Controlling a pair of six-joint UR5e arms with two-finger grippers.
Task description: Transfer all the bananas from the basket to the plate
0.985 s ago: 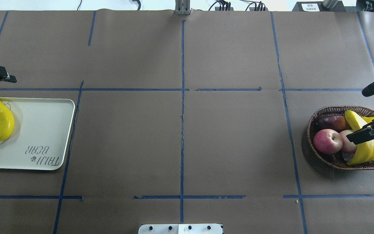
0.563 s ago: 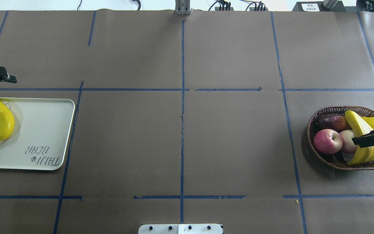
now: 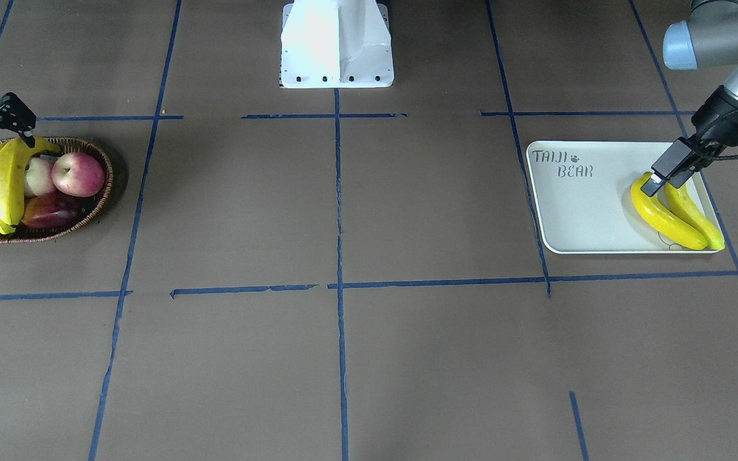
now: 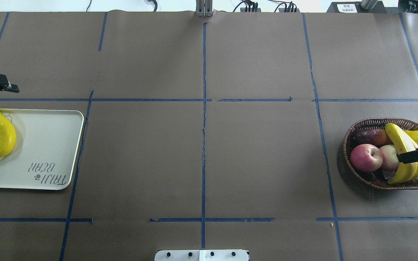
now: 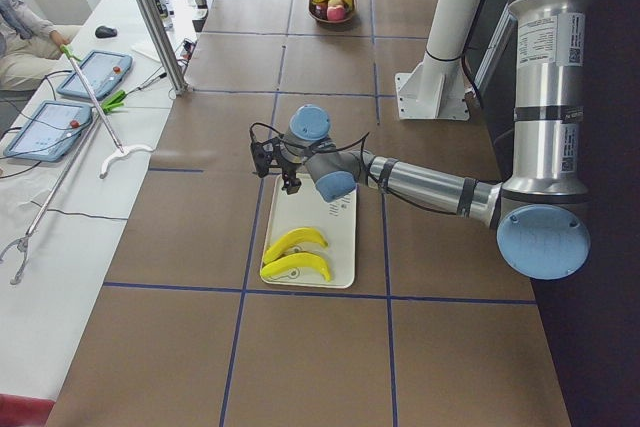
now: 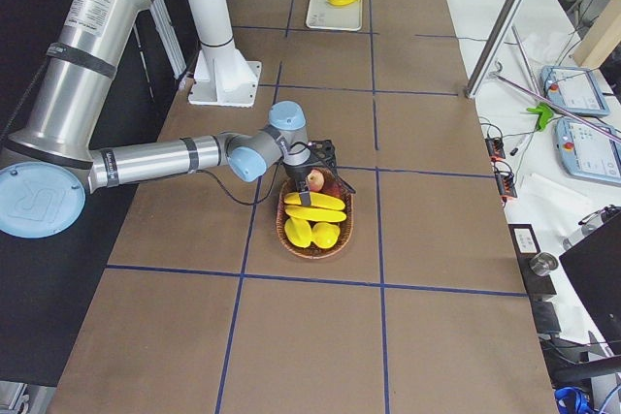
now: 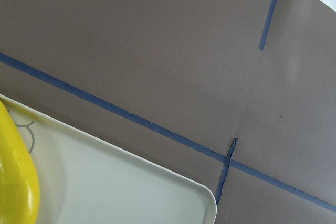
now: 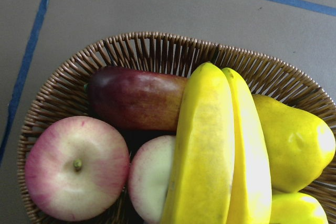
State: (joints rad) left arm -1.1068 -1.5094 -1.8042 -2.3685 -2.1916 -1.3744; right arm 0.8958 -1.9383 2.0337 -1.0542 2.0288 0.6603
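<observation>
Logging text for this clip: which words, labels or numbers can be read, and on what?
"TAIJI BEAR": printed on the flat pale rectangular tray.
White stickers on the near silver arm link: too small to read.
White label on the black box beyond the table: too small to read.

The table (image 4: 259, 163) is covered in brown paper, marked off by blue tape lines (image 4: 204, 145). On it rest the basket (image 4: 346, 145) at the robot's right end, the plate (image 4: 49, 145) at its left end, well apart, and the robot's white base (image 3: 337, 45)
</observation>
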